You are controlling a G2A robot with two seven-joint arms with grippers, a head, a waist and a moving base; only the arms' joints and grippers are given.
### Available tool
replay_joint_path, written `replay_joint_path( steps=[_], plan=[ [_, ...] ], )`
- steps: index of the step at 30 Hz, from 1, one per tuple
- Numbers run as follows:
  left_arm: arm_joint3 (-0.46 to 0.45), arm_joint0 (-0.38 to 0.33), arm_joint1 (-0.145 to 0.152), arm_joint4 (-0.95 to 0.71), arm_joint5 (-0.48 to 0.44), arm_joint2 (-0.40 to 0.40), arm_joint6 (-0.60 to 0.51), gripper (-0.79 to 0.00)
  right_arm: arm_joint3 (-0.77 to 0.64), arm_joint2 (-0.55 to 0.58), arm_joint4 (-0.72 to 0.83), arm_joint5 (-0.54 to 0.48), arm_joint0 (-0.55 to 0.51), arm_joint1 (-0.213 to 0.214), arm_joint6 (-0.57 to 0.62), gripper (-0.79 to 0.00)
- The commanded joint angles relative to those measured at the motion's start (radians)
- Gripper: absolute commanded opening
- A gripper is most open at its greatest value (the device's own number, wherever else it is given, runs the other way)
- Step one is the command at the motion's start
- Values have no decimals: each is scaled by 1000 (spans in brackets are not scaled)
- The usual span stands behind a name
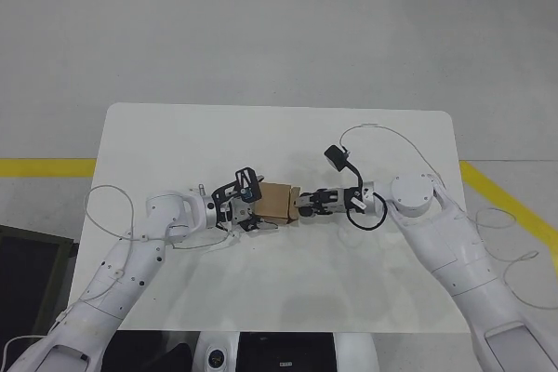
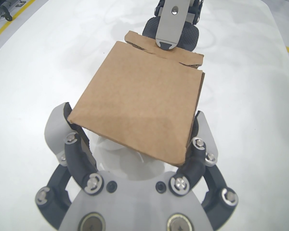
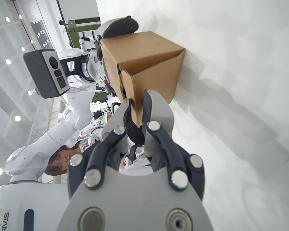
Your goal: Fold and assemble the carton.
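Observation:
A small brown cardboard carton [image 1: 277, 203] is in the air above the middle of the white table [image 1: 167, 139], held between both arms. My left gripper [image 1: 251, 200] is open around the carton [image 2: 139, 102] from its left side, one finger against each of two opposite walls. My right gripper [image 1: 298, 205] comes from the right and is shut on the edge of an upright end flap [image 3: 134, 102] of the carton [image 3: 144, 58]. In the left wrist view, the right gripper [image 2: 167, 45] pinches the far flap edge. The carton's right end is partly open, its flaps not lying flat.
The white table has free room all around the carton. A black cable [image 1: 358, 219] loops by the right wrist. Yellow floor tape [image 1: 37, 167] runs past both table sides.

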Motion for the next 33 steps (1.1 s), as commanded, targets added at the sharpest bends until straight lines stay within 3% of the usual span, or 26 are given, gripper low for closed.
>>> replay_joint_path(
  steps=[1, 17, 26, 33],
  plan=[
    [-1, 0, 0, 1, 1, 0, 1, 0, -3, -6, -4, 6, 4, -1, 0, -723],
    [-7, 2, -1, 2, 0, 1, 1, 0, -11, -42, -20, 15, 36, -13, 1, -751],
    [-5, 4, -2, 3, -1, 1, 3, 0, 9, -58, -14, 2, 54, -21, -2, -708],
    [-1, 4, -2, 2, -1, -2, 2, 0, -19, -11, -28, 11, 22, -3, 2, -677]
  ],
)
